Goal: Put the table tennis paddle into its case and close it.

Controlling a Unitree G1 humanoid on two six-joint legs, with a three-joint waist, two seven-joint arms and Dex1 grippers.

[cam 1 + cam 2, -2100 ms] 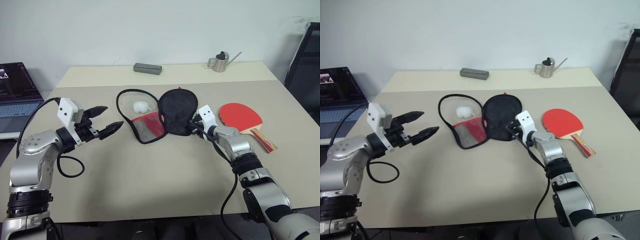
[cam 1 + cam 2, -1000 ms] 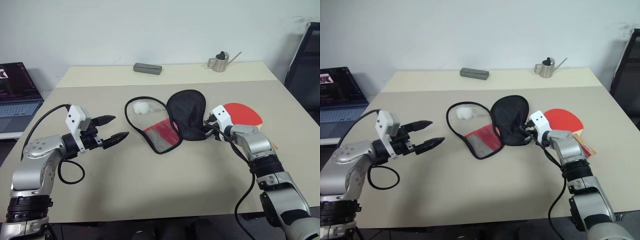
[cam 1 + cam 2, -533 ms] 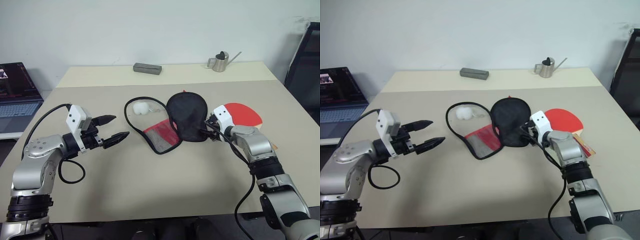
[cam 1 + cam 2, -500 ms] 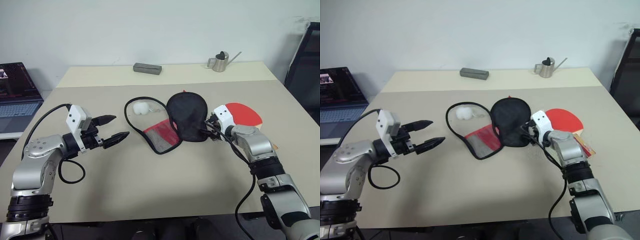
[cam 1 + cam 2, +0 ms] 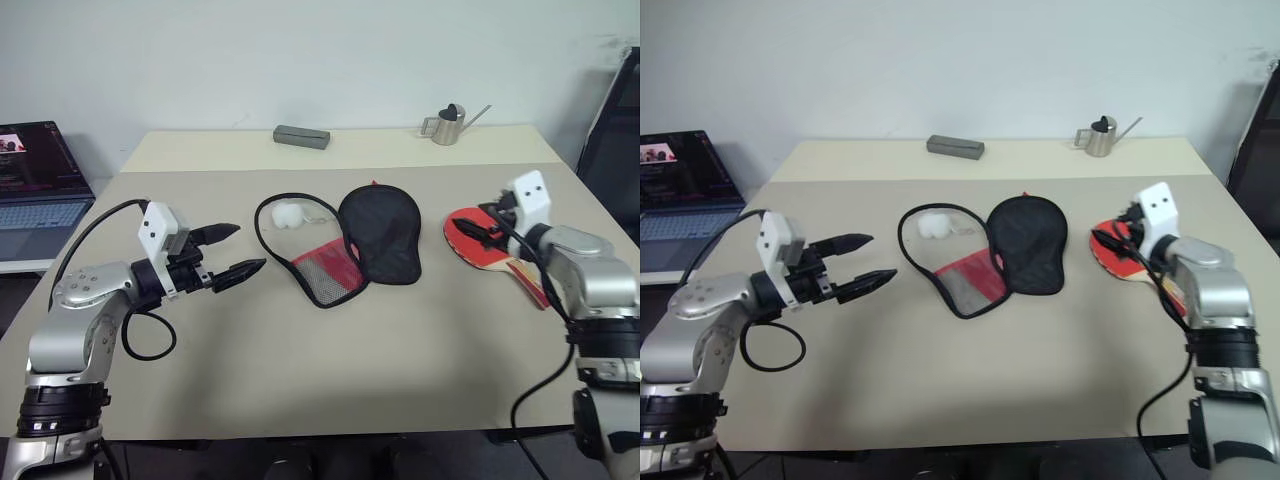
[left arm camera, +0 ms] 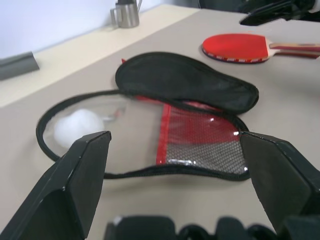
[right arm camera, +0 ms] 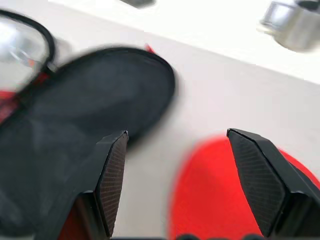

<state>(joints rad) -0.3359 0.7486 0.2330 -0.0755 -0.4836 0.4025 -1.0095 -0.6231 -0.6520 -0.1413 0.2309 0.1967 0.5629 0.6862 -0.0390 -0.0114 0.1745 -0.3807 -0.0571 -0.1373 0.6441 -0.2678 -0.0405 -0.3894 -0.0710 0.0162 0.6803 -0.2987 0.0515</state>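
Right hand (image 5: 478, 232) released our case (image 5: 345, 243), fingers now parted, empty, over paddle (image 5: 480, 246); left hand (image 5: 240, 251) wide open, empty.

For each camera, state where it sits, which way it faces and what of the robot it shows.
Head eyes: look forward and down over the table; both arms, open case, paddle.
Left wrist: looks along the open left gripper at the case and paddle; right gripper too.
Right wrist: looks along the open right gripper at case and paddle.
All views share both.
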